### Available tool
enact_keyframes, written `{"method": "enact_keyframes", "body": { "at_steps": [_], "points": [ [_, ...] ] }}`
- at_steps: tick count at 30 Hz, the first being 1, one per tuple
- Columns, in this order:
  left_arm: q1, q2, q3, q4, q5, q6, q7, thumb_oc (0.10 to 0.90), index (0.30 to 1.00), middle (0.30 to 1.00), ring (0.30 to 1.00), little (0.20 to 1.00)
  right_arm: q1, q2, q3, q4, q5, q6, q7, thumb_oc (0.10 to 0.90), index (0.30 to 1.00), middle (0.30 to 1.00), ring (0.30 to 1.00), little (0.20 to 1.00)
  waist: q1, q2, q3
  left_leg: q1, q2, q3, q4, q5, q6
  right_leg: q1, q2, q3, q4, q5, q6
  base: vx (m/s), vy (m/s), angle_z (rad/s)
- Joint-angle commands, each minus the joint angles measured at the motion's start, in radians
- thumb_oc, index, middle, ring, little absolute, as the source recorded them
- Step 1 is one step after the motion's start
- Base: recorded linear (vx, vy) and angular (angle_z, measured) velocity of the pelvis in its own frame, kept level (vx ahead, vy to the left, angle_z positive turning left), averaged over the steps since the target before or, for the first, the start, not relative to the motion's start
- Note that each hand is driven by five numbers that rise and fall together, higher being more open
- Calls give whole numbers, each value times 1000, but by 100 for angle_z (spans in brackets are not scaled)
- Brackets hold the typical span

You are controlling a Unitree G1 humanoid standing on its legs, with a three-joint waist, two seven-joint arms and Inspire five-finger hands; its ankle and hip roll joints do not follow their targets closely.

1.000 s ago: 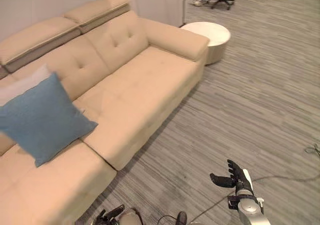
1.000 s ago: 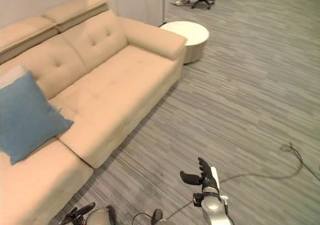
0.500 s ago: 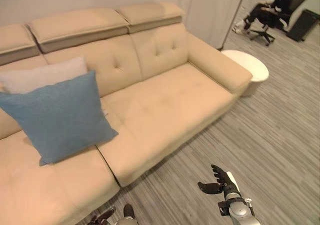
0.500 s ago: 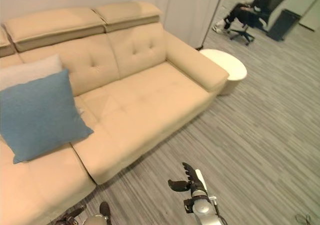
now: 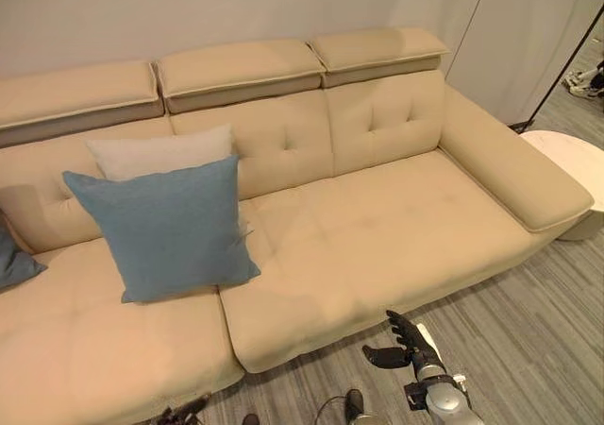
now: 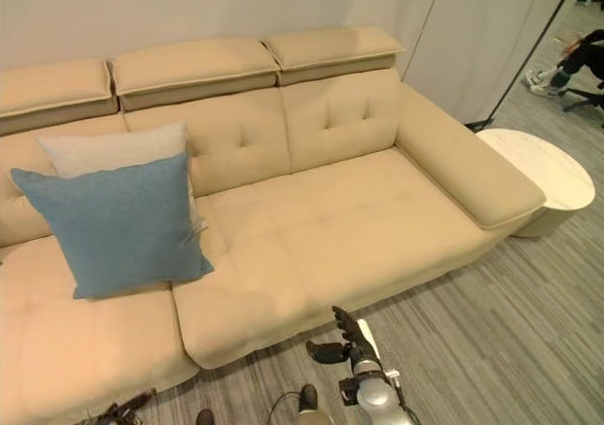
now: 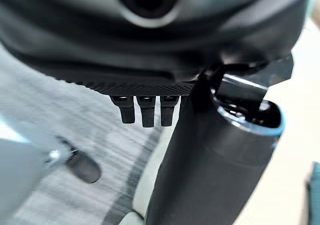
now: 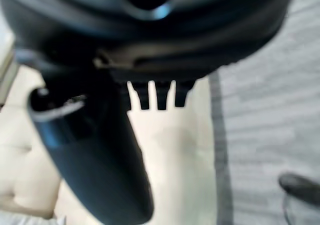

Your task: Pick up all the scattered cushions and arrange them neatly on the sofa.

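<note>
Our right hand (image 5: 404, 343) hovers low in front of the sofa (image 5: 377, 227), its fingers (image 8: 159, 96) straight and spread a little, the thumb held apart, holding nothing; past them the right wrist view shows the beige seat and the striped grey carpet (image 5: 528, 340). Our left hand (image 7: 150, 80) shows in its own wrist view with fingers (image 7: 142, 110) straight and empty above the carpet. From the right hand outward, the front edge of the seat lies just beyond the fingertips. On the seat, well apart from both hands, a blue cushion (image 5: 165, 227) leans upright against the backrest, and a light grey cushion (image 5: 160, 151) stands just behind it, touching it and partly covered by it. At the far left edge of the left eye view we see the corner of a darker blue cushion (image 5: 14, 263) resting on the seat. Beside the sofa's right armrest stands a round white side table (image 6: 538, 175). Beyond it, in the right eye view's upper corner, a person's legs and shoes (image 6: 557, 66) show by an office chair.
</note>
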Motion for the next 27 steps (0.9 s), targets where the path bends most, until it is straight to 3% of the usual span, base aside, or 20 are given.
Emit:
{"method": "enact_keyframes", "body": {
  "at_steps": [1, 2, 3, 4, 5, 7, 8, 11, 14, 16, 17, 18, 23, 27],
  "points": [
    [-61, 67, 18, -56, -18, -69, 23, 800, 900, 900, 900, 900, -85, -18, -1, -154, -28, -91, -9, 800, 900, 900, 900, 900, -3, -29, -3, 68, -84, -17, 109, -198, 46, -103, -11, 23, 68, -52, 30, 245, -175, 31],
    [-48, 56, 11, -107, -25, -83, 36, 800, 900, 900, 900, 900, -90, -32, 0, -171, -30, -94, -9, 800, 900, 900, 900, 900, -4, -18, -8, 55, -71, -18, 182, -210, 31, -91, -4, 11, 83, -74, 14, 238, -143, 28],
    [-46, 53, -12, -186, -27, -105, 58, 800, 900, 900, 900, 900, -116, -52, 6, -192, -26, -107, -19, 800, 900, 900, 900, 900, 1, -11, 3, -6, -27, 18, 387, -167, -11, -48, 2, -15, 107, -117, -17, 281, -190, 31],
    [-49, 57, -18, -223, -28, -115, 75, 800, 900, 900, 900, 900, -127, -63, 12, -196, -28, -105, -24, 800, 900, 900, 900, 900, 4, -17, 11, -49, 6, 49, 489, -129, -21, -22, 3, -27, 113, -137, -36, 236, -200, 36],
    [-57, 61, -23, -254, -26, -121, 81, 800, 900, 900, 900, 900, -149, -79, 18, -194, -40, -105, -28, 800, 900, 900, 900, 900, 11, -21, 19, -84, 41, 80, 561, -101, -18, 2, 10, -37, 119, -160, -55, 118, -131, 50],
    [-65, 67, -26, -280, -23, -126, 93, 800, 900, 900, 900, 900, -169, -86, 23, -193, -46, -104, -34, 800, 900, 900, 900, 900, 15, -28, 21, -112, 58, 105, 582, -84, -11, 16, 10, -45, 116, -170, -63, 107, -46, 48],
    [-83, 84, -31, -327, -17, -138, 120, 800, 900, 900, 900, 900, -216, -105, 45, -198, -56, -103, -37, 800, 900, 900, 900, 900, 33, -27, 26, -147, 93, 129, 544, -98, 1, 51, 21, -48, 113, -196, -63, 109, 14, 20],
    [-83, 98, -45, -417, -5, -148, 128, 800, 900, 900, 900, 900, -257, -123, 55, -205, -62, -103, -34, 800, 900, 900, 900, 900, 51, -37, 18, -158, 106, 118, 417, -105, 8, 72, 19, -44, 99, -211, -54, 230, 100, -2],
    [-87, 128, -64, -531, 15, -166, 153, 800, 900, 900, 900, 900, -331, -138, 82, -190, -77, -103, -44, 800, 900, 900, 900, 900, 92, -29, 22, -195, 156, 9, 168, 31, -36, 120, 36, -14, 89, -247, -39, 282, 175, 15],
    [-113, 140, -81, -582, 25, -181, 167, 800, 900, 900, 900, 900, -352, -136, 81, -188, -79, -105, -49, 800, 900, 900, 900, 900, 116, -31, 34, -231, 158, -82, 74, 64, -52, 161, 41, 22, 79, -270, -28, 273, 147, 12],
    [-113, 140, -82, -582, 25, -181, 167, 800, 900, 900, 900, 900, -353, -136, 81, -188, -79, -105, -49, 800, 900, 900, 900, 900, 116, -31, 35, -229, 158, -82, 73, 65, -52, 163, 41, 22, 78, -270, -28, 291, 218, -20],
    [-113, 139, -77, -643, 37, -185, 164, 800, 900, 900, 900, 900, -342, -144, 78, -208, -110, -101, -39, 800, 900, 900, 900, 900, 110, -9, 22, -199, 159, -91, 18, 84, -64, 166, 49, 37, 96, -289, -23, 264, 239, -50],
    [-197, 164, -113, -689, 55, -187, 148, 800, 900, 900, 900, 900, -294, -134, 68, -215, -120, -101, -10, 800, 900, 900, 900, 900, 90, -22, -7, -162, 120, -58, 22, 74, -58, 163, -3, 72, 96, -254, 16, 229, 234, -34],
    [-347, 239, -141, -679, 70, -191, 132, 800, 900, 900, 900, 900, -262, -120, 101, -210, -157, -111, 28, 800, 900, 900, 900, 900, 50, -19, -15, -142, 86, 35, 40, 28, -29, 80, -61, 119, 110, -200, 59, 94, 215, -38]
  ]
}}
